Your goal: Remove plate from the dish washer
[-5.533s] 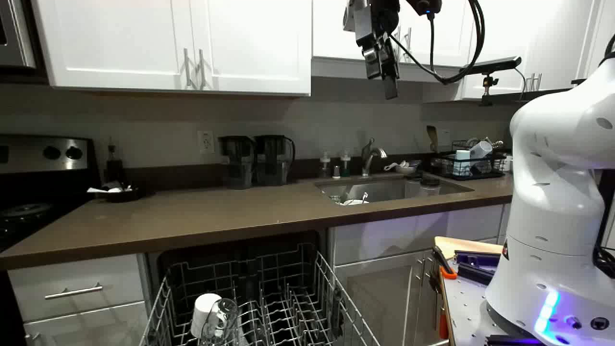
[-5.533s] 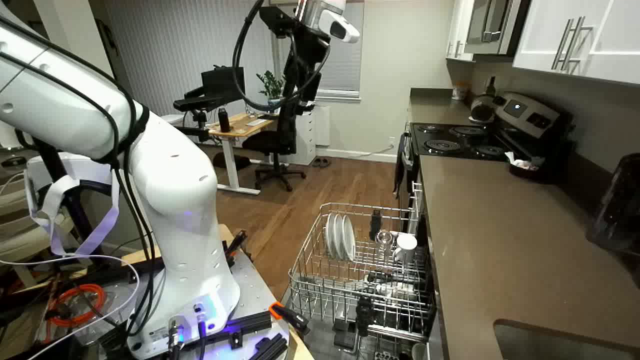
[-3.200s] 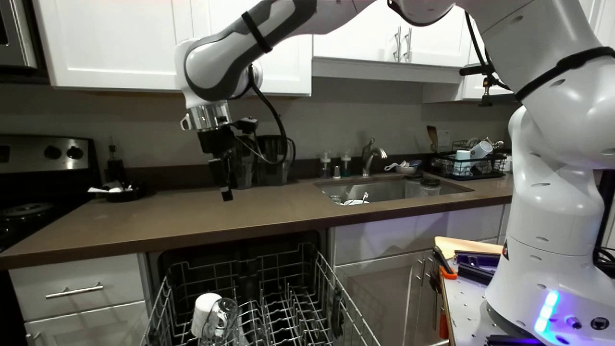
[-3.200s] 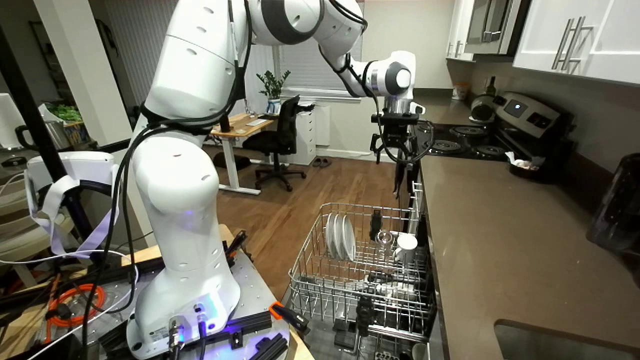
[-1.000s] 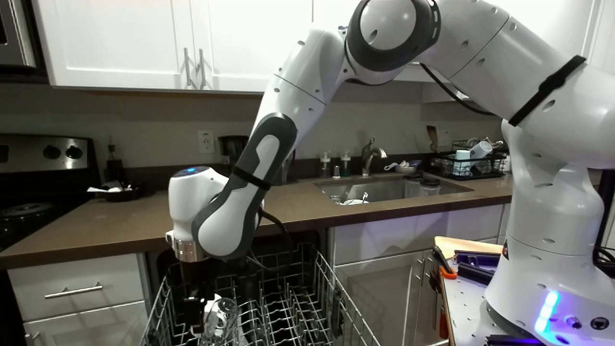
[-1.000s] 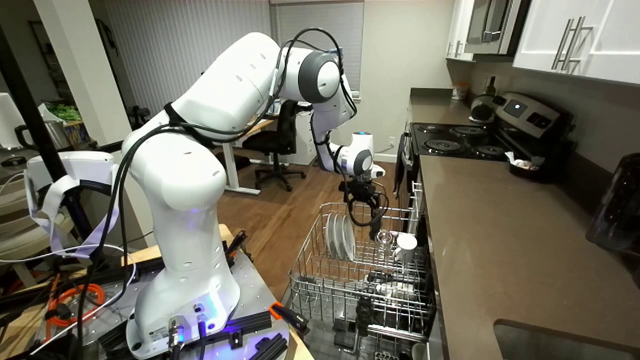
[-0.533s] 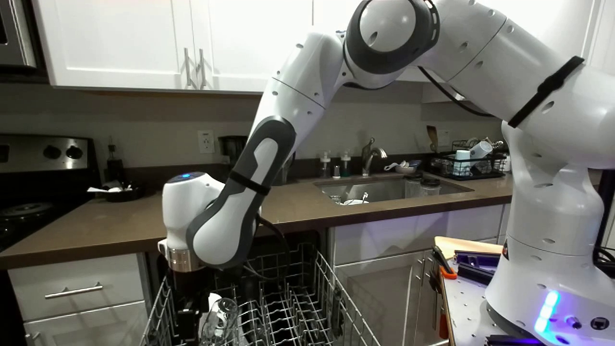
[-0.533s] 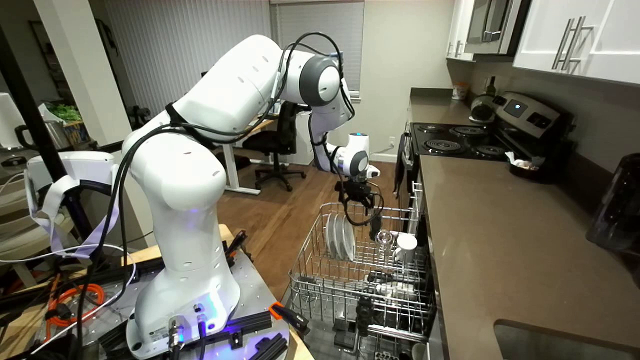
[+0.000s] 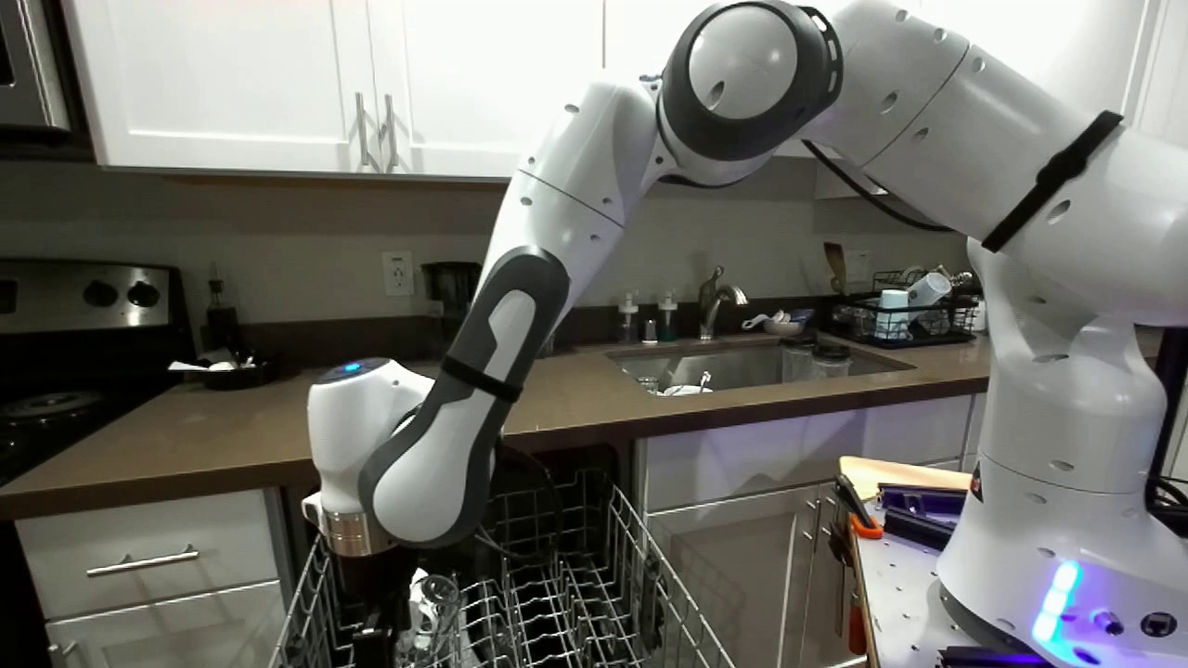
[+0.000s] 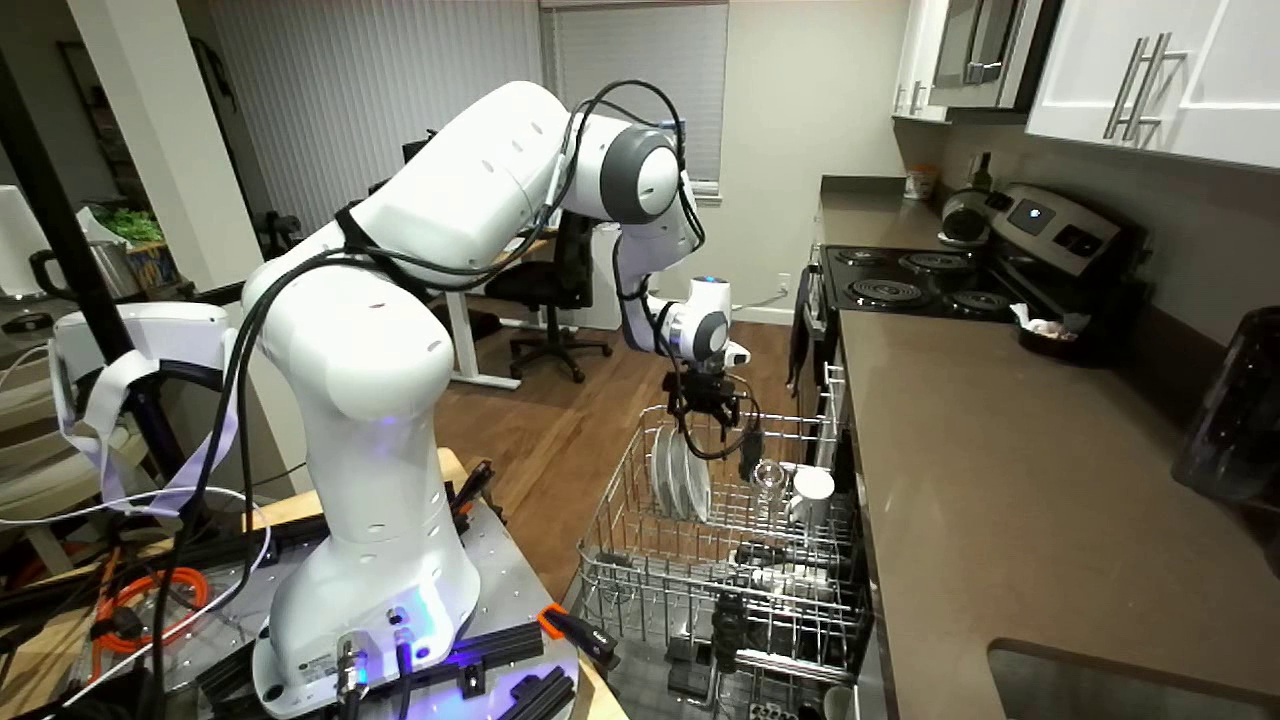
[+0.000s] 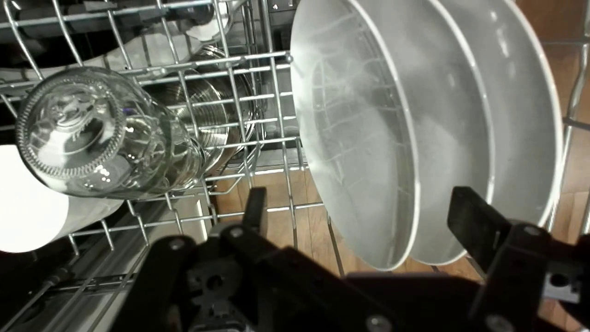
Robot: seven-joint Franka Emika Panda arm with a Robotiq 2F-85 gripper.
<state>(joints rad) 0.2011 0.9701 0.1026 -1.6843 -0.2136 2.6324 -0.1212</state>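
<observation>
Three white plates stand on edge in the dish washer's wire rack (image 10: 640,545), at its far left in an exterior view. The leftmost plate in the wrist view (image 11: 355,129) has its rim facing my gripper (image 11: 362,207). The gripper is open and empty. In that view the plate's rim shows between the two black fingers, and the right finger overlaps the middle plate (image 11: 454,138). I cannot tell how far the fingertips are above the rims. In an exterior view the gripper (image 10: 722,425) hangs just beside the plates' tops (image 10: 680,475). The plates do not show in the remaining exterior view.
A clear glass (image 11: 106,133) and a white cup (image 11: 27,203) stand in the rack left of the gripper in the wrist view. Rack tines (image 11: 295,212) rise around the plates. The brown counter (image 10: 960,480) edges the rack. A sink (image 9: 742,366) is beyond.
The arm has swung from high up over to the rack and lowered. In the last second the gripper has sunk further and shifted toward the plates. The plates have not moved.
</observation>
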